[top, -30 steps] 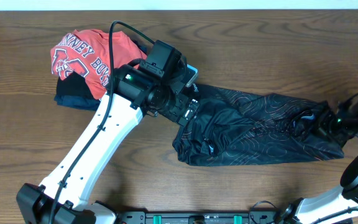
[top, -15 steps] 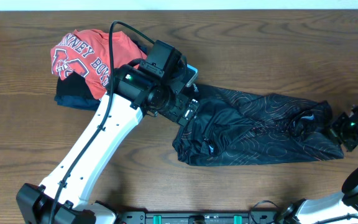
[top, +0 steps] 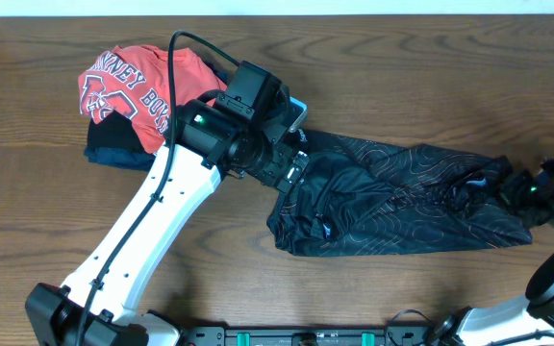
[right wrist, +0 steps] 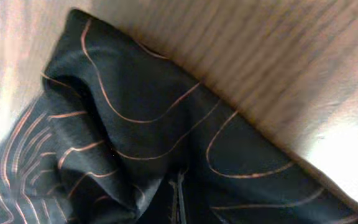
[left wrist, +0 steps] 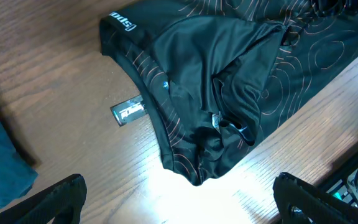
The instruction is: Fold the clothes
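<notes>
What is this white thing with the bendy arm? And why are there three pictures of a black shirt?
The white thing is a robot arm, and there are two of them. Each ends in a pincer called a gripper. One picture is taken from above the wooden table. The other two come from little cameras on the robot's wrists, so they look very close up.

On the table lies a crumpled black jersey with thin wavy lines. Beside it a red T-shirt lies on top of a dark folded garment.

The left gripper hangs open above the jersey's left end and holds nothing. The right gripper is at the jersey's right end; it is shut, but I cannot tell whether it pinches the cloth.
</notes>
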